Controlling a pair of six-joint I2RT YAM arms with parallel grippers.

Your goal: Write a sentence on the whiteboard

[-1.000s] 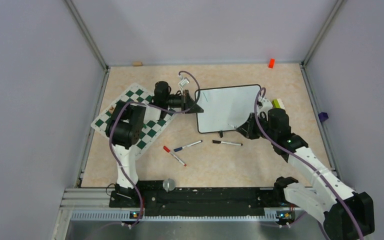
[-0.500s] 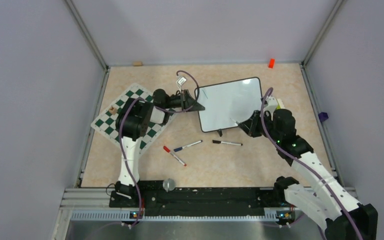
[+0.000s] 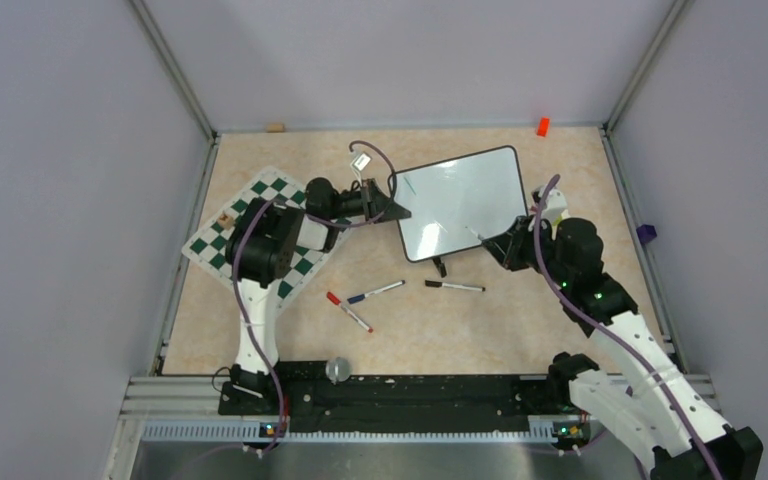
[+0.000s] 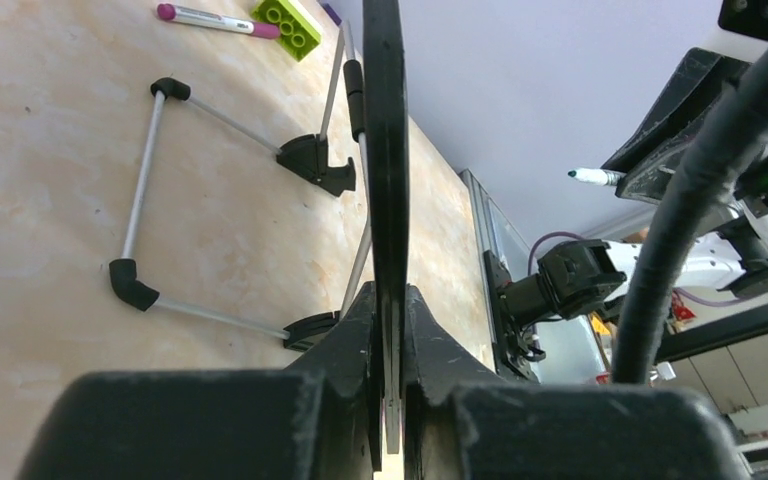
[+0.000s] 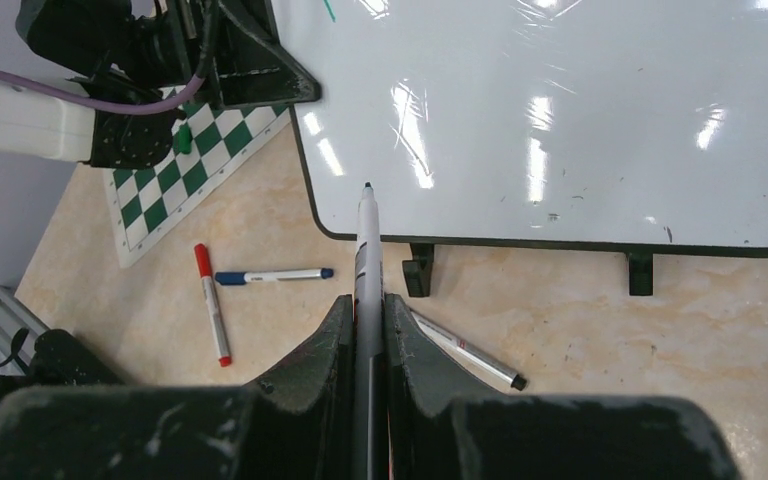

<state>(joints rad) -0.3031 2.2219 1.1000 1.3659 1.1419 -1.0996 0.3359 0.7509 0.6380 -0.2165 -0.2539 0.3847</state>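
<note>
Whiteboard (image 3: 457, 203) is near the far edge of the tabletop (image 3: 460, 330), right of the middle. L hand (image 3: 388, 207) is closed on its left edge. R hand (image 3: 505, 247) grips a marker (image 5: 364, 240), tip by the board's low edge; can't tell if touching. Small green mark (image 5: 330, 10) sits at the board's top left.

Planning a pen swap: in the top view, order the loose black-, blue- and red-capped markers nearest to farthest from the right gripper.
1. Black-capped marker, just near-left of the right gripper.
2. Blue-capped marker, farther left.
3. Red-capped marker, farthest left.
</note>
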